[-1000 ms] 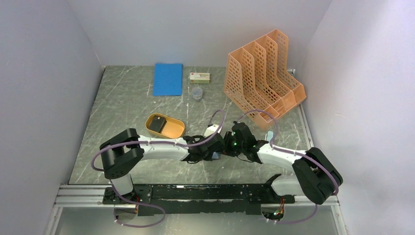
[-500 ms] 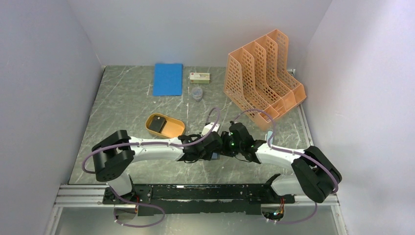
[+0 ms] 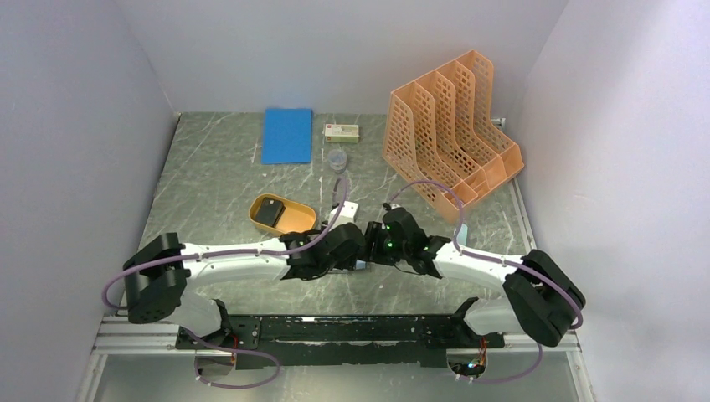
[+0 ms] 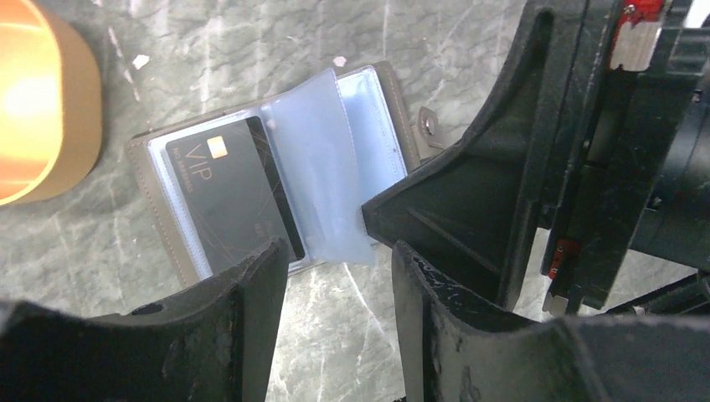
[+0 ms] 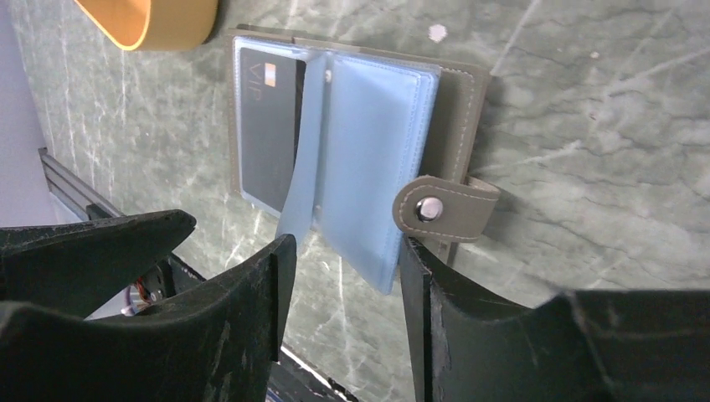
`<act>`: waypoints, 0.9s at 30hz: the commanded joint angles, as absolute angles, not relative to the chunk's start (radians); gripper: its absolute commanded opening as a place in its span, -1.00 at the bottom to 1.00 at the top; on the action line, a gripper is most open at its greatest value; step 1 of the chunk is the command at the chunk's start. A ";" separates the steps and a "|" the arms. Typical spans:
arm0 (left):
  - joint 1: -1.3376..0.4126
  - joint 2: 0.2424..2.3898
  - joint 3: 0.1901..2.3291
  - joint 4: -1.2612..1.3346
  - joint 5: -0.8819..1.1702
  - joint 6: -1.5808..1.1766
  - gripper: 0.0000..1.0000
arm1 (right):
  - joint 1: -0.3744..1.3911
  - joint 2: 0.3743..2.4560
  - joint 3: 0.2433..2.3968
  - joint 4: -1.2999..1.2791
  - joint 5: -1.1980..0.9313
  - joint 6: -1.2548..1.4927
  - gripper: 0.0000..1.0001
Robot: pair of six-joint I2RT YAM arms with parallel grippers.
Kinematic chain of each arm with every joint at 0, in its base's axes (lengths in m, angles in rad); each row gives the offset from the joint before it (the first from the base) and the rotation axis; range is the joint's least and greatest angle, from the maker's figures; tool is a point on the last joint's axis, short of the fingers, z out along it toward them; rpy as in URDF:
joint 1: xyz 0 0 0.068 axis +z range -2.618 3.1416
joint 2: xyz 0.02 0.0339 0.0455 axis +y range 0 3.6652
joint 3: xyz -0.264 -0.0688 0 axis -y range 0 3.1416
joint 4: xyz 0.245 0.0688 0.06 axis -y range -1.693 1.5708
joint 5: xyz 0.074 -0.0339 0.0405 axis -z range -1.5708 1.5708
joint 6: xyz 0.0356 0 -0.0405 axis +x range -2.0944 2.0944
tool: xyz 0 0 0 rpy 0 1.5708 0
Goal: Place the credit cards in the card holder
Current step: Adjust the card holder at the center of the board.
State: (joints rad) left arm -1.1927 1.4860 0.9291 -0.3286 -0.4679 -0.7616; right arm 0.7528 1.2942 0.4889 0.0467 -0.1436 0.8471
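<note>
I am looking down on the grey marbled desk (image 3: 218, 167), where both arms are stretching low and inward. The left arm (image 3: 243, 260) is extending rightward below the orange tray (image 3: 295, 224), and the right arm (image 3: 477, 268) is extending leftward, so the wrists are meeting just right of the tray. The card holder (image 5: 465, 92) is lying open and flat there, near the tray but apart from it. One black card (image 4: 230, 197) is sitting in the holder's sleeve on the tray's side, and a second card (image 3: 269, 211) is lying in the tray. The left pincer (image 4: 339, 251) and right pincer (image 5: 347, 247) are hovering at the holder's edge, fingers parted, gripping nothing.
</note>
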 commanded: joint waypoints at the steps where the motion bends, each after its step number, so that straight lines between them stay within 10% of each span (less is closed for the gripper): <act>1: -1.192 1.433 0.899 -0.362 -0.542 -0.815 0.07 | 0.793 1.323 0.548 0.005 -0.072 0.824 0.07; 27: -0.986 1.234 0.743 -0.264 -0.331 -0.887 0.18 | 0.903 1.425 0.686 -0.113 0.101 0.802 0.44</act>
